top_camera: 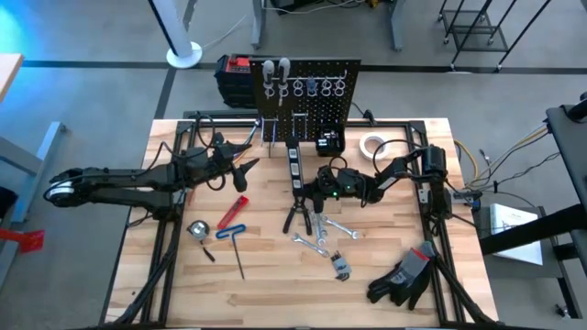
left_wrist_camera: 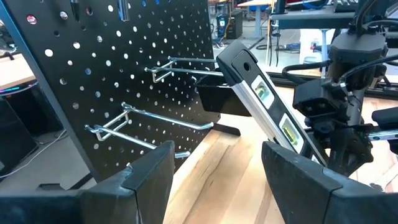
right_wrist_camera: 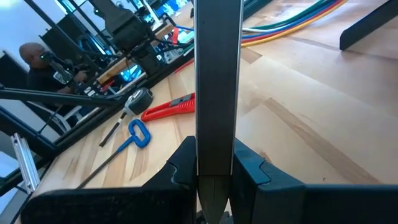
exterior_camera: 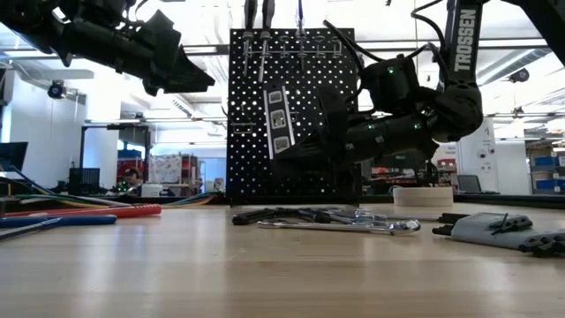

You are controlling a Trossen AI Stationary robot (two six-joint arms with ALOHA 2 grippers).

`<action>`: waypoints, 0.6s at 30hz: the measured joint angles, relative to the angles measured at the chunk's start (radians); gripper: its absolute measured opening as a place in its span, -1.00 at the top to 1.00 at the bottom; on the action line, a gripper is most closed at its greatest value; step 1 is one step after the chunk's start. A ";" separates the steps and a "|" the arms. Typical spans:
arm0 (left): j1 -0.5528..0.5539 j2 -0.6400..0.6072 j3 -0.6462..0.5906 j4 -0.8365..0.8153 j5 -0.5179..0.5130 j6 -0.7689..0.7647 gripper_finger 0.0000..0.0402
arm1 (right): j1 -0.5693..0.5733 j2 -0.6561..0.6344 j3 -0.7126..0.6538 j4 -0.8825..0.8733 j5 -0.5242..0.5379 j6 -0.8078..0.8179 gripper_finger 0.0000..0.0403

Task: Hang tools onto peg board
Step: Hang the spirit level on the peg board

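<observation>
The level (left_wrist_camera: 268,107) leans tilted in front of the peg board (left_wrist_camera: 112,68), above the surface (left_wrist_camera: 224,180), between closed right hand fingers.

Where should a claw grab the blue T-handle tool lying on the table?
Probably on its thin metal shaft, coming straight down from above. The blue T-handle tool lies flat on the table with bare wood on both sides of the shaft, so the claw's fingers could straddle it there.

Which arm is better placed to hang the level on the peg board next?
The right. Its hand is already shut on the level, holding it up just in front of the peg board. The left hand is open and empty, off to the board's side.
</observation>
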 joint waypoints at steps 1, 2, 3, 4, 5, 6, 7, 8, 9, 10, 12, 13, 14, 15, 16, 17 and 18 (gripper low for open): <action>0.000 0.000 0.000 0.000 0.000 0.000 -0.15 | 0.000 0.000 0.000 -0.001 0.000 0.006 0.81; 0.000 0.000 0.000 0.000 0.000 0.000 -0.15 | 0.000 0.000 0.000 -0.002 0.000 0.011 0.81; 0.000 0.000 0.000 0.000 0.000 0.000 -0.15 | 0.000 0.000 0.000 -0.002 0.001 0.015 0.81; 0.000 0.000 0.000 0.000 0.000 0.000 -0.15 | 0.001 0.000 0.000 -0.001 0.001 0.016 0.81; 0.000 0.000 0.000 0.000 0.000 0.000 -0.15 | 0.002 0.000 0.000 0.004 0.002 0.019 0.81; 0.000 0.000 0.000 0.000 0.000 0.000 -0.15 | 0.005 0.000 0.000 0.011 0.005 0.022 0.81; 0.000 0.000 0.000 0.000 0.000 0.000 -0.15 | 0.009 0.000 0.000 0.018 0.009 0.025 0.81; 0.000 0.000 0.000 0.001 0.000 0.000 -0.15 | 0.013 0.000 0.000 0.023 0.012 0.027 0.81; 0.000 0.000 0.000 0.000 0.000 0.000 -0.15 | 0.017 0.000 0.000 0.025 0.014 0.029 0.81; 0.000 0.000 0.000 0.000 0.000 0.000 -0.15 | 0.022 0.000 0.002 0.024 0.017 0.030 0.81; 0.000 0.000 0.000 0.001 0.000 0.000 -0.15 | 0.025 0.000 0.004 0.022 0.036 0.038 0.81; 0.001 0.000 0.000 0.001 0.000 0.000 -0.15 | 0.025 0.000 0.004 0.018 0.038 0.037 0.81; 0.001 0.000 0.000 0.001 0.000 0.000 -0.15 | 0.025 0.000 0.004 0.013 0.038 0.037 0.81; 0.001 0.000 0.000 0.001 0.000 0.000 -0.15 | 0.025 0.000 0.004 0.009 0.038 0.037 0.81; 0.002 0.000 0.000 0.001 0.000 0.000 -0.15 | 0.025 0.000 0.004 0.011 0.038 0.036 0.81; 0.002 0.000 0.000 0.001 0.000 0.000 -0.15 | 0.025 0.000 0.004 0.013 0.038 0.037 0.81; 0.002 0.000 0.000 0.001 0.000 0.000 -0.15 | 0.025 0.000 0.004 0.014 0.038 0.036 0.81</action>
